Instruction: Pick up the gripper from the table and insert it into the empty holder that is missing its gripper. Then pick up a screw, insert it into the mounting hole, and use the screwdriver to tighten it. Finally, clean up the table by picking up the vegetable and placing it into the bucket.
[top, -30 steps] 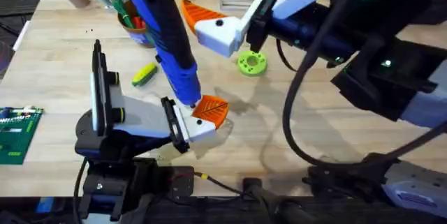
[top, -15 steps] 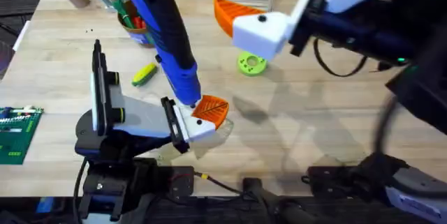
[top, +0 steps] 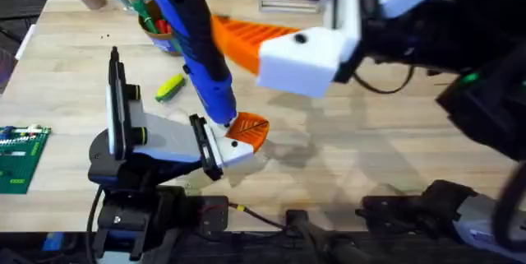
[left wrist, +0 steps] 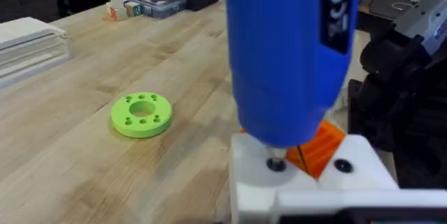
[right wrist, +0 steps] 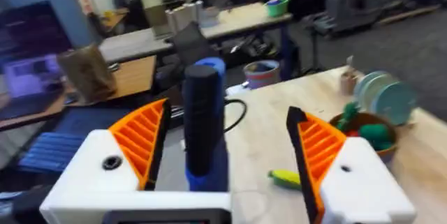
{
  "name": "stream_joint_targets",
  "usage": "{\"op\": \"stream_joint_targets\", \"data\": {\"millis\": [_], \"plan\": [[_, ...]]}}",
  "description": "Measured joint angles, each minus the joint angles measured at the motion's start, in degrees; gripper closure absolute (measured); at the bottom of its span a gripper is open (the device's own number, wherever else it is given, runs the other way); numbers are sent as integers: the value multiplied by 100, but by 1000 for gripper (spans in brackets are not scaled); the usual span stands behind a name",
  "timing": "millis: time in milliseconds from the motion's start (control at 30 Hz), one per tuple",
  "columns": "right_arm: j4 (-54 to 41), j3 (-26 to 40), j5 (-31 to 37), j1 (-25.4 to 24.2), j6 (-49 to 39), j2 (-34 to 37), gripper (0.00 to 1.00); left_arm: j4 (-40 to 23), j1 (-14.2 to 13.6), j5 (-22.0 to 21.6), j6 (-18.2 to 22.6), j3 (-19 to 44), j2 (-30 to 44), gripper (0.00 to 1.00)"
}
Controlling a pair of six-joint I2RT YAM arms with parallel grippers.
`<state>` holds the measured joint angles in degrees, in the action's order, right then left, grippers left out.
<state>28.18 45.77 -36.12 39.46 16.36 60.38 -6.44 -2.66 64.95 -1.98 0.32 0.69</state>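
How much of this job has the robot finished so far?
The orange gripper already sits in its white holder. Now: the blue screwdriver stands tip-down on the holder's screw hole. Left: the vegetable lies on the table, not in the bucket.

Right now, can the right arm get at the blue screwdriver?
Probably yes: the right gripper is open and faces the screwdriver, with nothing between them.

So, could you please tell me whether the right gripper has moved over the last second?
Yes. The right gripper has shifted in the overhead view: it was beside the green disc, now it hides the disc, while the screwdriver stayed put.
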Motion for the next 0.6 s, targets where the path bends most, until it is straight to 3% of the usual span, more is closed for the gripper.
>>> {"op": "stream_joint_targets", "data": {"millis": [267,600], "plan": [[121,58,103,506,212,270,12,0,0,0,0,0,0,997],[141,511,289,736,251,827,12,0,0,2,0,0,0,997]]}}
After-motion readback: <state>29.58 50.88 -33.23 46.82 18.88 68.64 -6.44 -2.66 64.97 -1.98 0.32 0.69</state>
